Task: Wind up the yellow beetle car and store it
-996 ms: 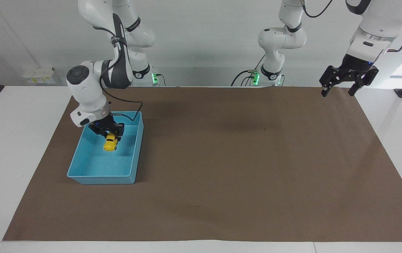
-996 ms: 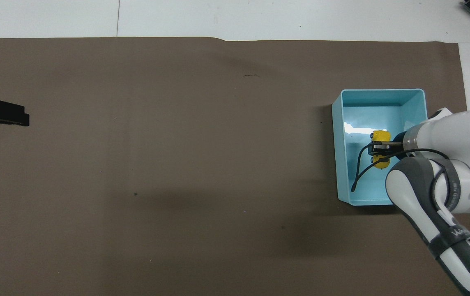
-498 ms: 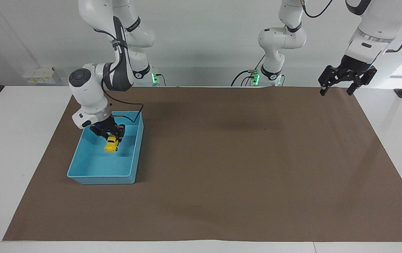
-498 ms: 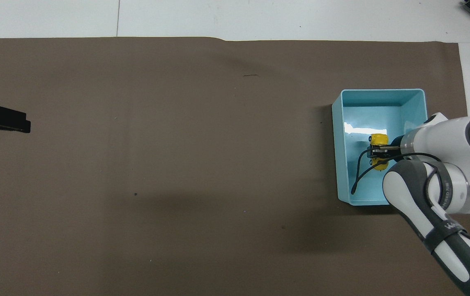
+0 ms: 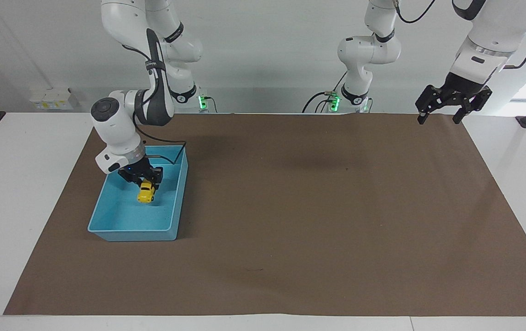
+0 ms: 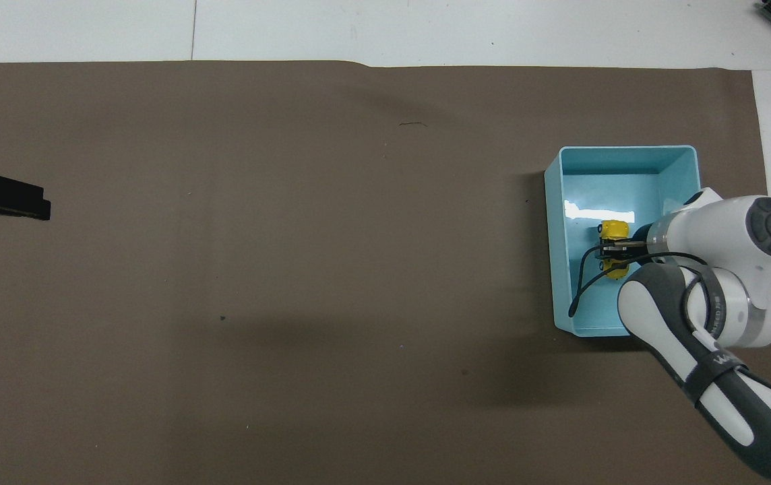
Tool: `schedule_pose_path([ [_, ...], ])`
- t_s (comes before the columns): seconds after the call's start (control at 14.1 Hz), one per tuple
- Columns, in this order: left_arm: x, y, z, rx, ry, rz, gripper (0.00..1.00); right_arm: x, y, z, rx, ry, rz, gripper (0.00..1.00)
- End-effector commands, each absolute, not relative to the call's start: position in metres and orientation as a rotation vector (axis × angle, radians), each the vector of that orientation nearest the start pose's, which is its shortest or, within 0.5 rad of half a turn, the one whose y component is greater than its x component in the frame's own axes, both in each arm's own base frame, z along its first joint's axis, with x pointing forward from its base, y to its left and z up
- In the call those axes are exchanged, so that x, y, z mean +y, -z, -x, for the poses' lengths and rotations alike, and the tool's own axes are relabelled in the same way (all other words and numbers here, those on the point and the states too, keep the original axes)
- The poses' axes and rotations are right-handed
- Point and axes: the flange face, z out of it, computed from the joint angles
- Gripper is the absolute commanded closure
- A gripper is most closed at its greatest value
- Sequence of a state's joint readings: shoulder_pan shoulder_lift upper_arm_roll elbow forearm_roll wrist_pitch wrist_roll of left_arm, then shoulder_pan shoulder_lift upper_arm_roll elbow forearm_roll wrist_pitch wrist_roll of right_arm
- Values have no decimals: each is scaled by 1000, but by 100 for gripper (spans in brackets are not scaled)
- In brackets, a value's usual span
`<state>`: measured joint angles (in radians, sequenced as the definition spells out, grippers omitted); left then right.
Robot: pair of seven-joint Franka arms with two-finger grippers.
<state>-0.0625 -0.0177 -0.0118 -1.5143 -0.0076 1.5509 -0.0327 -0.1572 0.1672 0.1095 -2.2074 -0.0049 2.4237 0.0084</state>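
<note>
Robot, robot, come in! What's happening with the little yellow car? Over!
Right end effector shut on yellow beetle car, low inside blue tray. Left end effector open, waiting over mat's corner. Nothing in the way.

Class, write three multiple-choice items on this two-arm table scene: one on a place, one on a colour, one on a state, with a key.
1. Where is the yellow beetle car?
A. on the brown mat
B. inside the tray
C. under the left gripper

2. What colour is the tray?
A. blue
B. red
C. white

3. How is the left gripper?
A. shut on the car
B. resting in the tray
C. open in the air

Key: B, the right gripper holds the car within the tray's walls; A, its walls are light blue; C, its fingers hang spread over the mat's edge.
</note>
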Motion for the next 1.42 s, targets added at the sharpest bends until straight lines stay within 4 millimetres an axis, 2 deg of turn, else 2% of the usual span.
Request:
schedule_pose_path([
  [0.0,-39,-662,-536,72,74,3164,0,-29,-302,-551,42,99,3121,100],
  [0.07,-39,-662,-536,75,74,3164,0,-28,-302,-551,39,99,3121,92],
  [0.14,-38,-661,-536,72,71,3164,0,-27,-301,-551,51,94,3120,68],
  [0.21,-39,-662,-536,75,74,3164,0,-27,-302,-551,53,91,3120,8],
  [0.28,-39,-662,-536,75,74,3163,0,-27,-303,-551,46,89,3121,0],
  [0.5,-38,-662,-536,72,74,3164,0,-24,-310,-555,46,106,3121,0],
  [0.85,-39,-662,-536,75,74,3163,0,-23,-339,-566,48,77,3123,0],
  [1.0,-39,-661,-537,75,74,3163,0,-15,-350,-568,35,74,3123,0],
  [1.21,-38,-661,-536,70,71,3163,0,-16,-381,-582,36,60,3133,0],
  [1.35,-39,-661,-536,72,71,3163,0,-16,-404,-589,126,19,3134,0],
])
